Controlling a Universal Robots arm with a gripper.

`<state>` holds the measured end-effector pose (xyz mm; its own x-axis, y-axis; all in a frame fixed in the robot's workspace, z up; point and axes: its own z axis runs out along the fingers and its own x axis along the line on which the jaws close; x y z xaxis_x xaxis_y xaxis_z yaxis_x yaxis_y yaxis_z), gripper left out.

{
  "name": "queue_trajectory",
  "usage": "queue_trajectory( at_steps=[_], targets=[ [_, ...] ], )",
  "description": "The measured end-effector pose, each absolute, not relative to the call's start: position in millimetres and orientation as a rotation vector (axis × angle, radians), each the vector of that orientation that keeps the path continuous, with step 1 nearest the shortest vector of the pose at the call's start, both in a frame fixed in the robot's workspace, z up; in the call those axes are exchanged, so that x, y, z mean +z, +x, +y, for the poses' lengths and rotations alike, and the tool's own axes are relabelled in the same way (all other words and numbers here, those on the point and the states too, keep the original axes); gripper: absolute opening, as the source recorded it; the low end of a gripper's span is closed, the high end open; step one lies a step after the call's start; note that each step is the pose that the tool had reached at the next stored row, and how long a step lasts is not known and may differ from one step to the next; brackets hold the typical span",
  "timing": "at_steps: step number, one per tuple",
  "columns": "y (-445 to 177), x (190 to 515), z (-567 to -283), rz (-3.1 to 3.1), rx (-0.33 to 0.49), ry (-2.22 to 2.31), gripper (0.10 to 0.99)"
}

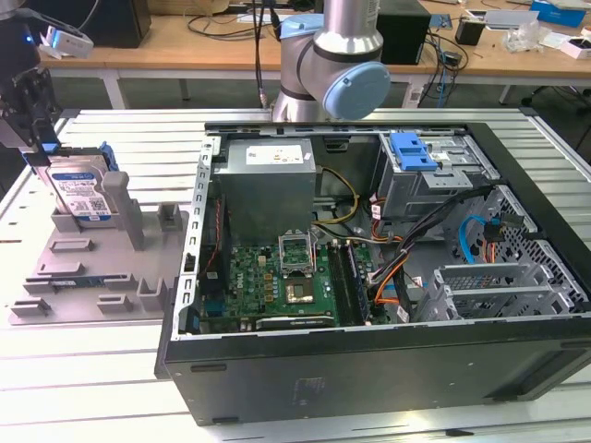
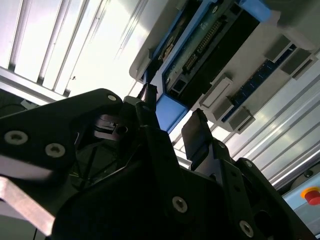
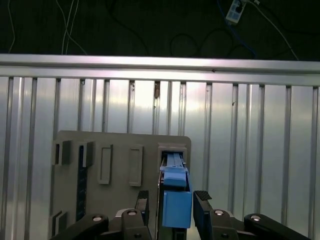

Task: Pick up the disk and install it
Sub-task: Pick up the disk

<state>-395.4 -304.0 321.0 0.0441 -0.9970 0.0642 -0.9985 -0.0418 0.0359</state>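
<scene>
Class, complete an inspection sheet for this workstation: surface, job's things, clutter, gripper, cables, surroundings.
Surface: ribbed aluminium table.
Job's things: silver hard disk with blue rails, standing upright in a grey plastic holder; open black computer case beside it.
Clutter: nothing seen.
Gripper: black gripper open, fingers either side of the disk's blue rail.
Cables: orange, yellow and black wires bundled inside the case.
Surroundings: wooden desks with loose items behind.

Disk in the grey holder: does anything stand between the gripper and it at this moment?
Nothing visible does. In the first wrist view the black gripper, fingers apart, straddles the silver, blue-railed rectangular disk, one finger on either side. The disk stands in a slot of the grey plastic holder plate.
</scene>
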Motion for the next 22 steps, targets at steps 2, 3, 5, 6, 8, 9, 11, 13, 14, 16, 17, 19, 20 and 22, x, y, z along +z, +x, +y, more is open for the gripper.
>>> queue_trajectory(
  at_steps=[2,3,5,6,8,9,11,13,14,16,17,19,20,22],
  targets=[
    [-394.8,321.0,-304.0,-2.124,0.033,2.218,0.482],
    [-394.6,321.0,-304.1,-2.124,0.033,2.218,0.482],
    [-394.1,321.0,-304.1,-2.124,0.033,2.218,0.482],
    [-393.8,320.9,-304.1,-2.124,0.033,2.218,0.482],
    [-393.7,320.7,-304.1,-2.124,0.033,2.218,0.482],
    [-393.7,320.6,-304.2,-2.124,0.033,2.218,0.482],
    [-393.7,320.4,-304.1,-2.124,0.033,2.218,0.482],
    [-393.7,320.1,-304.2,-2.125,0.033,2.217,0.482],
    [-393.7,319.9,-304.2,-2.126,0.034,2.217,0.482],
    [-393.7,319.7,-304.2,-2.128,0.034,2.215,0.482],
    [-393.7,319.6,-304.2,-2.129,0.034,2.214,0.482],
    [-393.7,319.4,-304.2,-2.131,0.034,2.213,0.482],
    [-393.7,319.2,-304.2,-2.132,0.034,2.212,0.482],
    [-393.7,319.0,-304.2,-2.133,0.035,2.211,0.482]
  ],
)
